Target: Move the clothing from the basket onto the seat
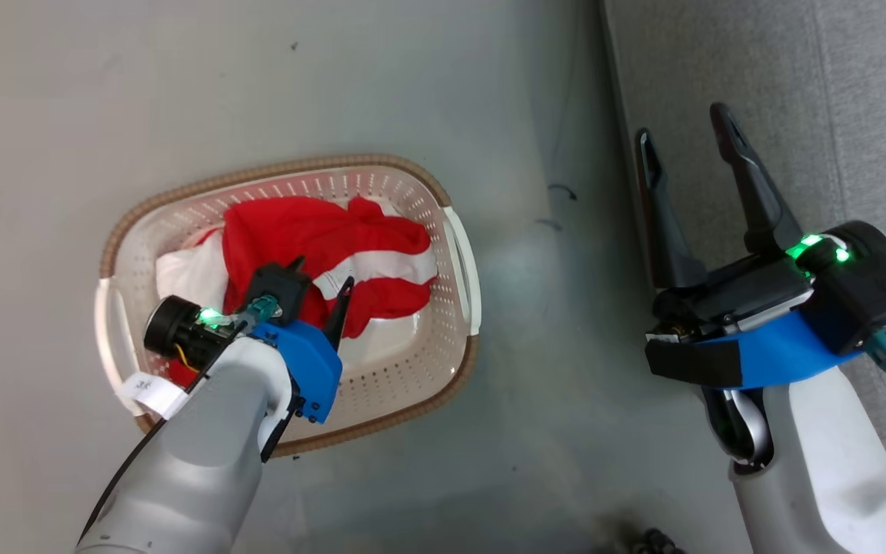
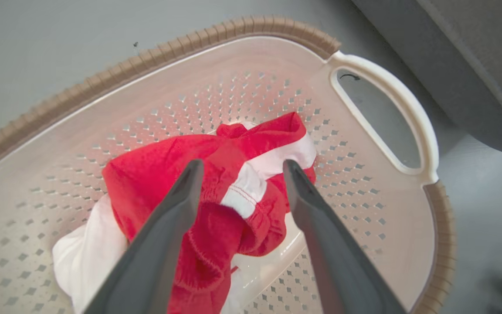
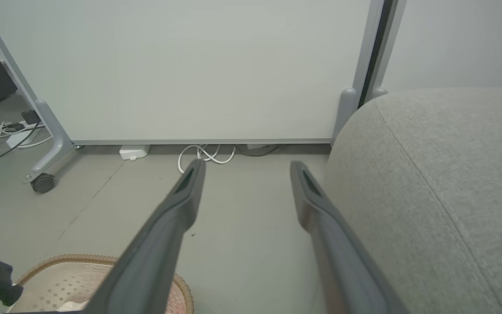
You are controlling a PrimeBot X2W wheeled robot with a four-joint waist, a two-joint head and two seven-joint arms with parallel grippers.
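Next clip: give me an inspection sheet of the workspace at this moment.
Surface: smooth grey floor.
Job's things: red-and-white clothing heaped in the basket; seat to the right, bare where visible.
Clutter: small dark item on the floor, unclear.
Grippers: left gripper open, jaws above the clothing; right gripper open, empty, beside the seat.
Cables: white cables below the partition.
Surroundings: the partition stands on casters.

L forearm [image 1: 204, 431] hides basket [image 1: 412, 362] near rim & some clothing [image 1: 297, 231].
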